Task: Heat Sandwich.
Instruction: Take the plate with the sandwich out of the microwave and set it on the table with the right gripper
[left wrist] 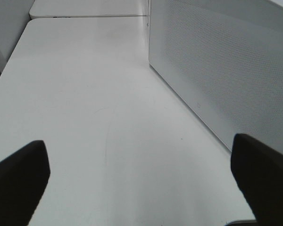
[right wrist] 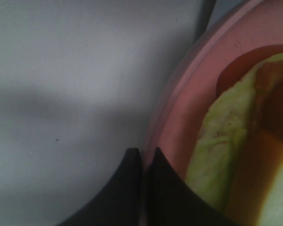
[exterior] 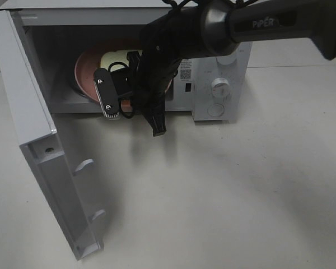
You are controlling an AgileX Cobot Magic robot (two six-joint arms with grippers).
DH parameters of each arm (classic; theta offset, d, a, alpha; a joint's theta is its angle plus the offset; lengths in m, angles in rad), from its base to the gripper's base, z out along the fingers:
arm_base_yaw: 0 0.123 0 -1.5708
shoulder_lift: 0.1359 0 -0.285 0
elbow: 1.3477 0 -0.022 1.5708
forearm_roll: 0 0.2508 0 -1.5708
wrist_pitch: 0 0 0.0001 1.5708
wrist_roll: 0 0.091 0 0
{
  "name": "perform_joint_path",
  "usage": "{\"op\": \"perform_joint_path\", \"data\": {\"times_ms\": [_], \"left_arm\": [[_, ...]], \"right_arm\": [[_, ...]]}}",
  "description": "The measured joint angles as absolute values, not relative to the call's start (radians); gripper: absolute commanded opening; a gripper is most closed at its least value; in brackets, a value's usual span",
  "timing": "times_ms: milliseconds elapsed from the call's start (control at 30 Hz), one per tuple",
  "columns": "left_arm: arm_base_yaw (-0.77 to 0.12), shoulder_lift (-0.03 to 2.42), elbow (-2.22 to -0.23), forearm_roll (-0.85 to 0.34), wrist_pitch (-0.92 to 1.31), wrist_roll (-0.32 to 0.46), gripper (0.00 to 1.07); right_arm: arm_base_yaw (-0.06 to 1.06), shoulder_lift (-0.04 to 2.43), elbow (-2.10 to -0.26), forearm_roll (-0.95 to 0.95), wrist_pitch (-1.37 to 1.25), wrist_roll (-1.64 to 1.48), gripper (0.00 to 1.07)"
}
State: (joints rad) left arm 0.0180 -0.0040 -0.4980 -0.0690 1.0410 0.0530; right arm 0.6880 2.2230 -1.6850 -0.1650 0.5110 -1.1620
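The sandwich [exterior: 115,58], pale bread with a green-yellow filling, lies on a round pink plate [exterior: 85,73] inside the open microwave [exterior: 229,61]. My right arm [exterior: 157,61] reaches into the cavity from the upper right and covers much of the plate. Up close, the right gripper [right wrist: 144,157] is shut on the rim of the pink plate [right wrist: 188,103], with the sandwich [right wrist: 221,155] just beside its fingers. My left gripper [left wrist: 139,155] hangs open over bare table with nothing between its fingers [left wrist: 19,181]; the high view does not show it.
The microwave door [exterior: 39,145] stands swung wide open toward the front left. Two knobs [exterior: 218,87] sit on the control panel at the right. The perforated outer wall of the microwave [left wrist: 217,70] runs close beside the left gripper. White tabletop [exterior: 224,196] lies in front.
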Motion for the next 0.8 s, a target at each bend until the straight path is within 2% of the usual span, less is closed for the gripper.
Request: {"op": "perform_joint_path", "data": {"times_ms": [800], "left_arm": [[0.018, -0.004, -0.498, -0.069, 1.041, 0.053, 1.0]], "right_arm": [[0.719, 1.968, -1.354, -0.12, 0.408, -1.3, 0.0]]}}
